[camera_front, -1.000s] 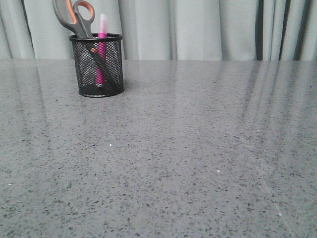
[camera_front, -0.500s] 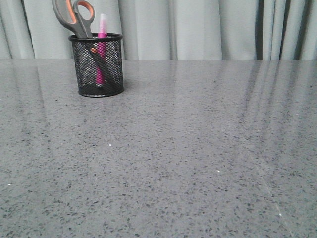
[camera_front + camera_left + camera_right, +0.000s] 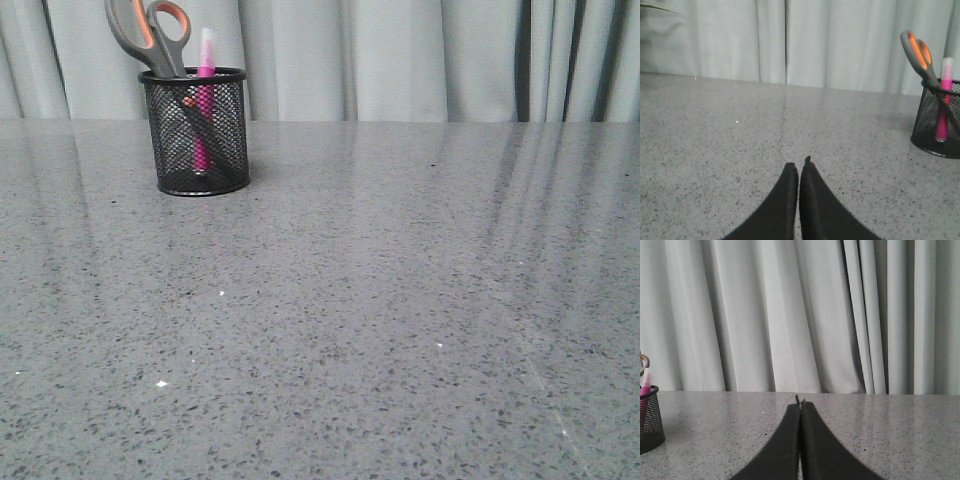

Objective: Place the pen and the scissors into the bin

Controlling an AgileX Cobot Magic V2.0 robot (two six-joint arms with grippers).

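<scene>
The black mesh bin [image 3: 196, 132] stands upright at the far left of the grey table. The scissors [image 3: 150, 35] stand in it, blades down, grey and orange handles sticking out. The pink pen [image 3: 206, 95] stands in it beside them, whitish cap up. In the left wrist view the bin [image 3: 939, 122], scissors [image 3: 918, 52] and pen [image 3: 944, 100] show off to one side. My left gripper [image 3: 799, 167] is shut and empty, low over bare table. My right gripper [image 3: 799, 405] is shut and empty; the bin's edge [image 3: 649, 417] shows far to its side. Neither gripper shows in the front view.
The grey speckled table [image 3: 380, 300] stretches wide in front of and to the right of the bin. A pale curtain [image 3: 400, 55] hangs behind the table's far edge.
</scene>
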